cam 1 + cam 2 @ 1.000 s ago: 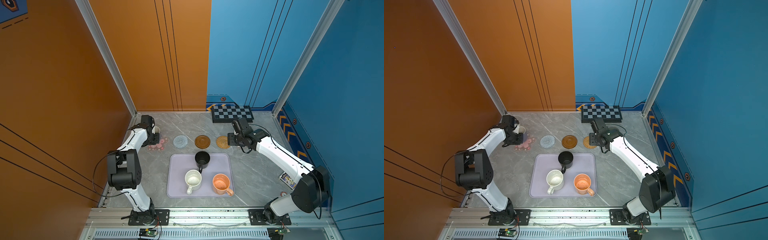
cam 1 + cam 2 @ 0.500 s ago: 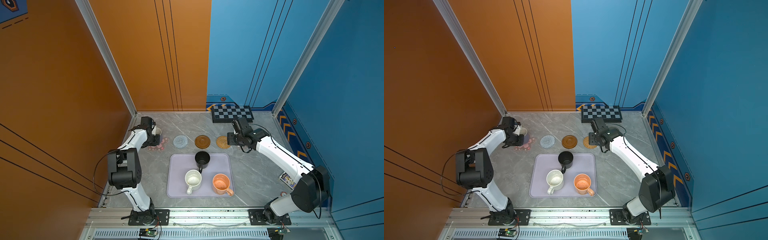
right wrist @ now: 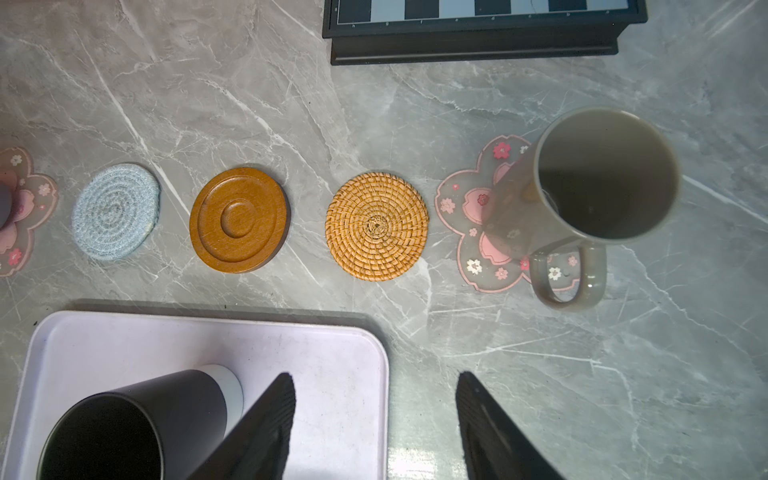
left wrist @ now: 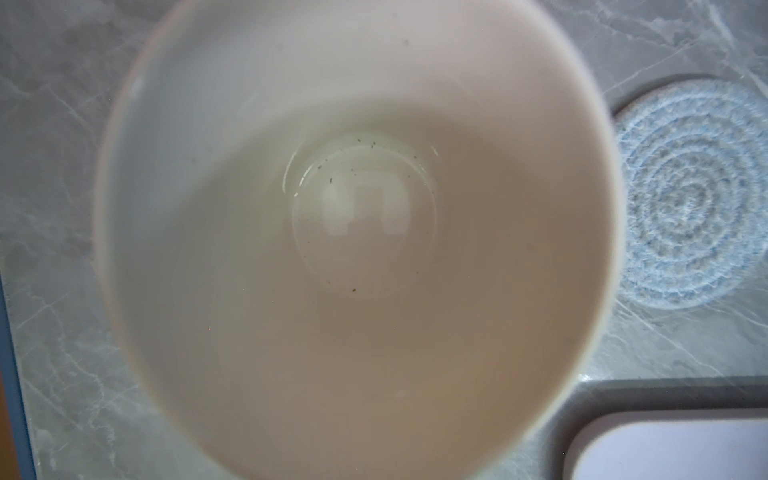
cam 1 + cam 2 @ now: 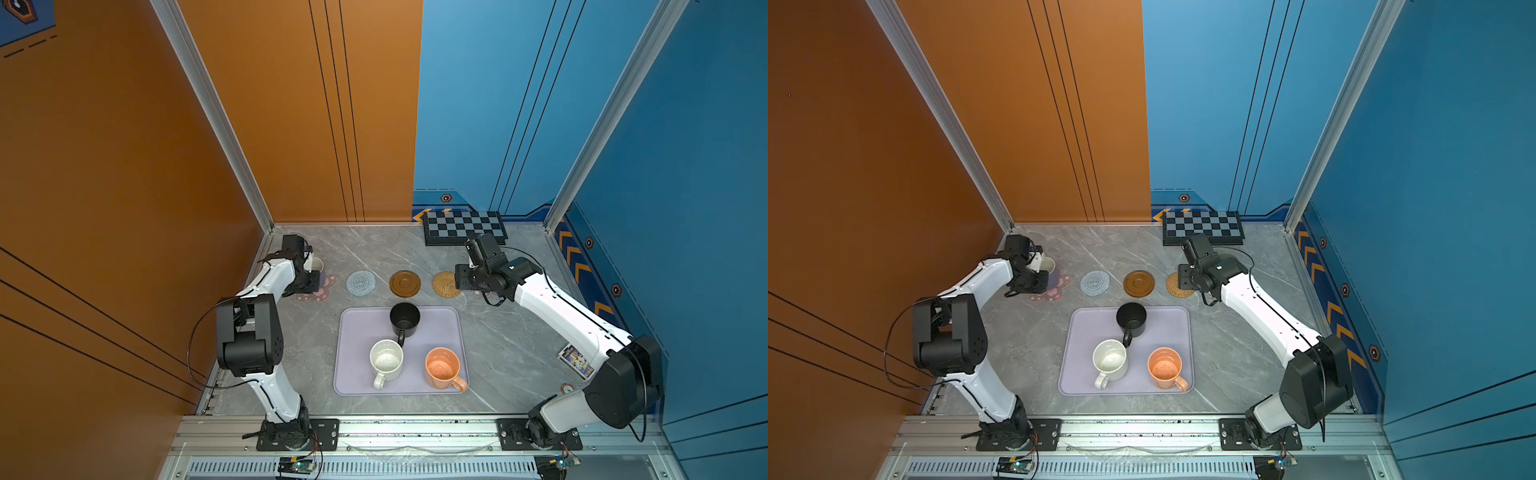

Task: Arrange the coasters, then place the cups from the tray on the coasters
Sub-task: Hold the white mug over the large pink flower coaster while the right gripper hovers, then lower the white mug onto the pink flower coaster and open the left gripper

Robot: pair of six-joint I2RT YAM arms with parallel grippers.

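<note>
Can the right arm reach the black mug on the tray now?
Probably yes: the right gripper is open and empty, the black mug stands nearby on the tray, with nothing between.

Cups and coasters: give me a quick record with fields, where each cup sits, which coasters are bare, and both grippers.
on tray: black mug, white speckled mug, orange mug
on coaster: grey mug, right pink flower coaster
bare coasters: spiral, wooden, rattan
left gripper: shut on lavender mug at left pink flower coaster
right gripper: open, empty
</note>
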